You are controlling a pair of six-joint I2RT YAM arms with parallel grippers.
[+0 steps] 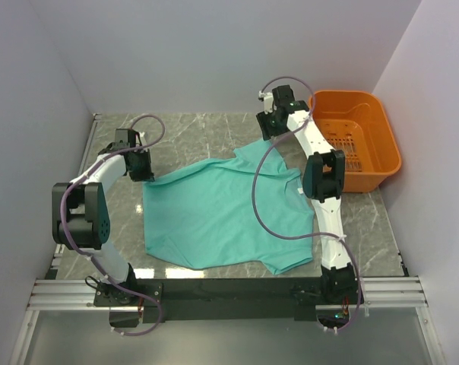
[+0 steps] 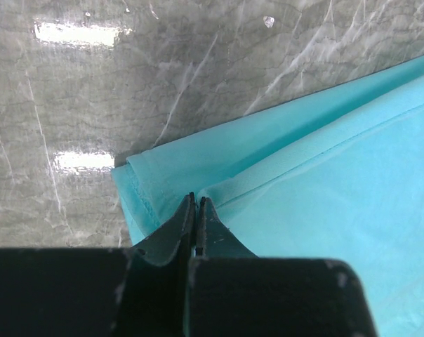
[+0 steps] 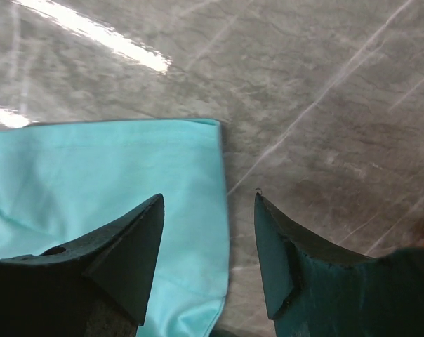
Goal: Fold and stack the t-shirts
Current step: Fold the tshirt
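Across the top view's middle, the teal t-shirt [image 1: 222, 213] lies spread on the marble surface [image 1: 199, 133], limp and light. Left wrist: the left claw [image 2: 196, 200] pinches a hemmed edge. Right wrist: the right claw [image 3: 208, 200] gapes empty over another corner; hems likely grip best.

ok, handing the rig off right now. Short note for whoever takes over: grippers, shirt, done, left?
Left gripper: shut on the t-shirt, pinching a hemmed edge on its left side.
Right gripper: open, holding nothing, over the t-shirt's far corner.
T-shirt: spread out on the table, unfolded. Orange basket sits at the far right.
Done: no fold visible yet.
Left: fold it, then stack it.
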